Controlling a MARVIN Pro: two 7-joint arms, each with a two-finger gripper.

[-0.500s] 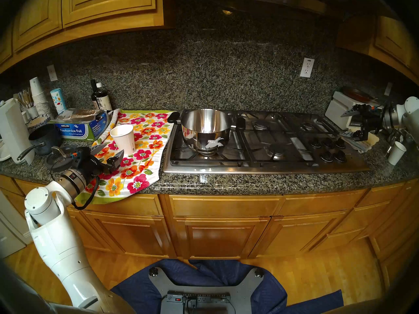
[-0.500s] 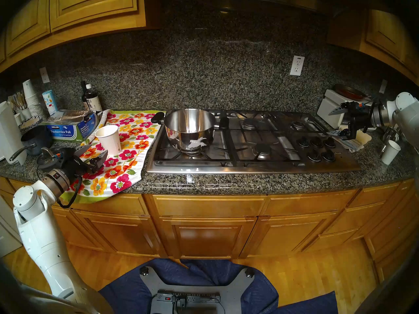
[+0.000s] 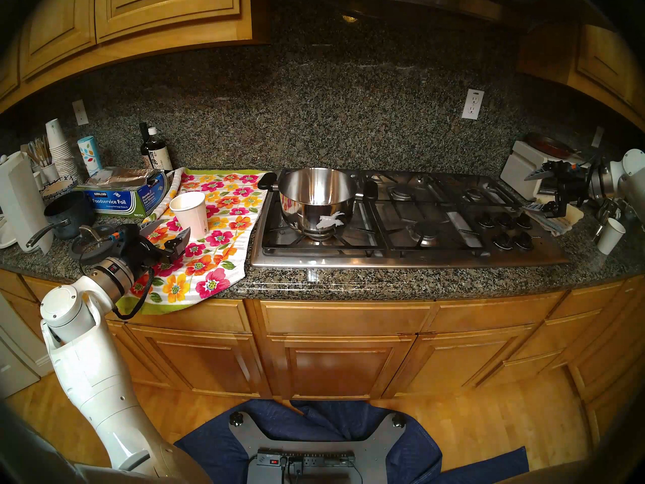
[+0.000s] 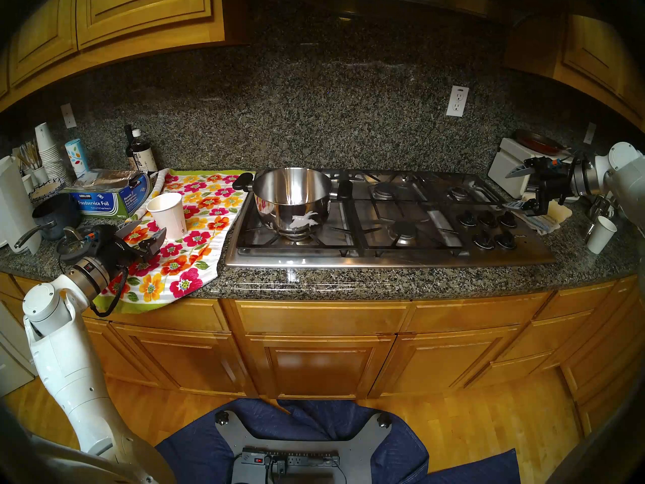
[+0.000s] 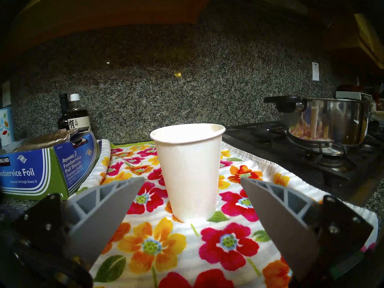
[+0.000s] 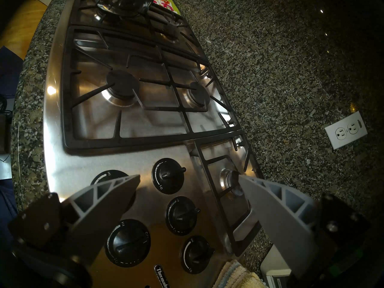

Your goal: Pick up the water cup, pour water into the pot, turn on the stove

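Arms [image 3: 94, 385] white, silver wrist collars; black grippers [image 5: 192, 180], grey ribbed fingers [image 5: 104, 208], black coiled cable [image 3: 139, 305]

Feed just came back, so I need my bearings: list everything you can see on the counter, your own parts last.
water cup: 1, white, upright on floral towel
floral towel: 1, multicolour, left of stove
pot: 1, steel, stove's left burner
stove: 1, steel, black grates, centre
knobs: 5, black, stove's right
foil box: 1, blue-green, far left
bottles: 2, dark, backsplash
cup stack: 1, white, far left
small cup: 1, white, far right
left tool: open, facing water cup
right tool: open, over stove's right end
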